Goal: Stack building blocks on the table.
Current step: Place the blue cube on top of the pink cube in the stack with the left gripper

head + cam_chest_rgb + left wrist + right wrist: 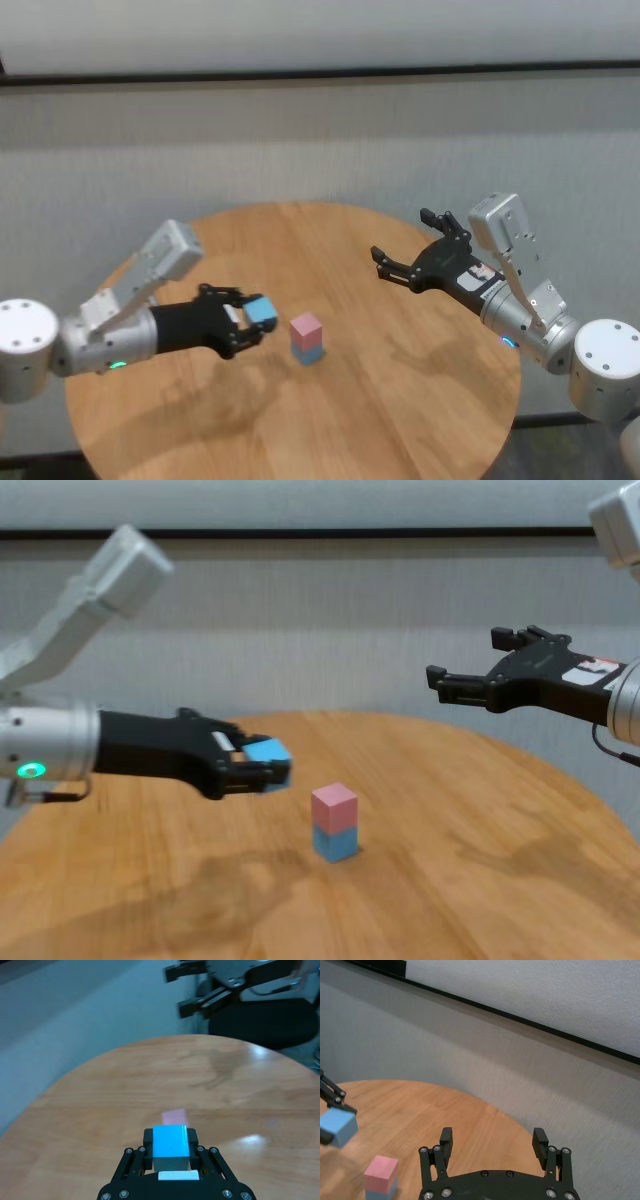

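Note:
A pale pink block [306,327] sits on top of a light blue block [309,352] near the middle of the round wooden table [400,390]; the stack also shows in the chest view [334,808] and right wrist view [381,1173]. My left gripper [252,318] is shut on the second light blue block [261,310], held in the air just left of and slightly above the stack. It shows between the fingers in the left wrist view [171,1143]. My right gripper [398,256] is open and empty, raised above the table's right side.
A grey wall [320,140] stands behind the table. A black chair [270,1015] shows beyond the table's far edge in the left wrist view. The table's rim [480,300] curves close under the right arm.

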Tool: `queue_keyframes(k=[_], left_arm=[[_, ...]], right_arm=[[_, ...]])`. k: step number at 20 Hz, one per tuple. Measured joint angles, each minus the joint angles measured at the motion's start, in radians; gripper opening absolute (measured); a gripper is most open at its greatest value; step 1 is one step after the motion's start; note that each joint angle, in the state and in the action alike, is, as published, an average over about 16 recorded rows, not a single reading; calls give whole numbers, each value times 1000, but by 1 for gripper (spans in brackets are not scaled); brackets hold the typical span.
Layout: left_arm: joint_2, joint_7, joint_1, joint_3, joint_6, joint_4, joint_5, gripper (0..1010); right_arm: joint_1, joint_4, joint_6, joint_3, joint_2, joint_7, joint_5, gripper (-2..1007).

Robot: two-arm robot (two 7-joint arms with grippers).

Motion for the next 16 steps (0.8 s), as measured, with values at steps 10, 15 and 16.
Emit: queue_keyframes(k=[10, 15, 16], left_arm=[[-60, 4, -69, 60, 29, 43, 28, 401], [-90, 6, -92, 65, 19, 96, 25, 401], [-95, 6, -95, 65, 16, 105, 24, 401]], right_arm=[[0, 0, 0, 0, 0, 0, 0, 1004], [0, 0, 0, 0, 0, 0, 0, 1004], [0, 0, 0, 0, 0, 0, 0, 1004]])
